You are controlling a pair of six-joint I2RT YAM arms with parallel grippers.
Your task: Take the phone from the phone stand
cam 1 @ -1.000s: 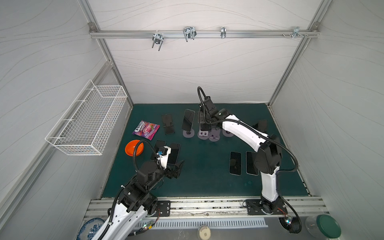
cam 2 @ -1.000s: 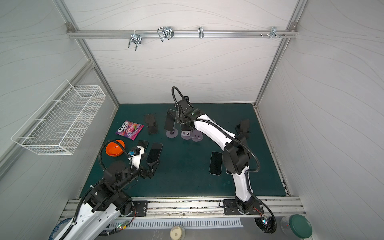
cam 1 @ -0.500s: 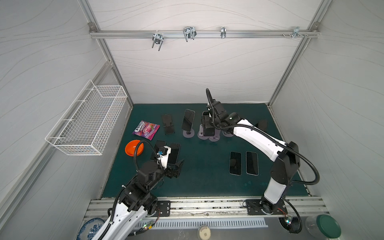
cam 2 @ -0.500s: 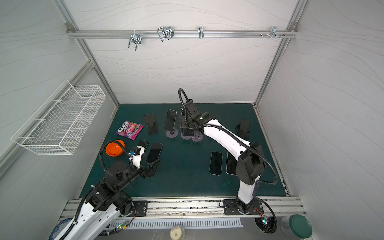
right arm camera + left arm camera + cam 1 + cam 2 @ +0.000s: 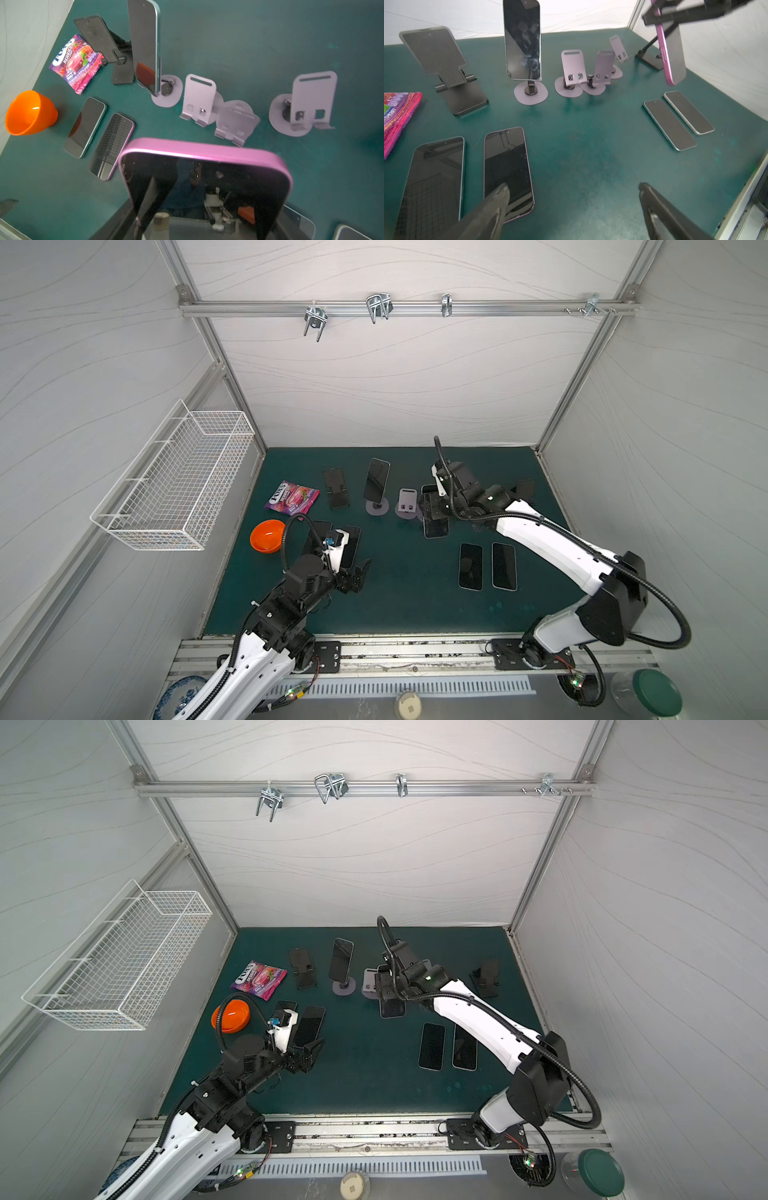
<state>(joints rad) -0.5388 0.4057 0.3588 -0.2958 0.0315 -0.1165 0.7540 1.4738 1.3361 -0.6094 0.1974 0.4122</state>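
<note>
Pink-cased phone [image 5: 671, 56] hangs in the air, clamped at its upper end in the right hand [image 5: 436, 506], clear of every stand. That gap shows only in the left wrist view. In both top views the phone [image 5: 392, 1006] merely overlaps the lilac stands [image 5: 407, 504] from above, and its height cannot be judged. The right wrist view adds what the arm hides from above: three lilac stands [image 5: 236, 122] sit empty on the green bench [image 5: 228, 41] beyond the phone's pink edge. A fourth stand, farther along, carries an upright phone [image 5: 522, 39]. The left hand [image 5: 573, 188] is spread wide and holds nothing, low over the bench beside two flat phones [image 5: 508, 166]. In the top views its fingers [image 5: 365, 566] show only as small dark prongs.
</note>
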